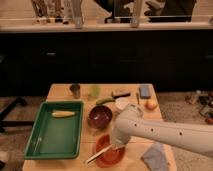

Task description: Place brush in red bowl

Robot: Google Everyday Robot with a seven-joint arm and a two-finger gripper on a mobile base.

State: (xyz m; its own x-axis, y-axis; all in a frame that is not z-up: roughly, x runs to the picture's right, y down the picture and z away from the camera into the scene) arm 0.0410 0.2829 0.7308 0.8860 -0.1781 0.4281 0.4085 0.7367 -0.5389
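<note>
Gripper [117, 146], at the tip of the white arm, hangs low over the red bowl [114, 159]; I cannot tell whether it is pinching the brush [100, 155] or has let go. The brush's upper end meets the gripper tip above the bowl's inside, and from there its long axis runs diagonally down-left in the view, crossing the bowl's left rim with the far end poking out over the table; bristle end not discernible. Judgement: the overhang lies left of the gripper, but the brush can likely be released where it is.
</note>
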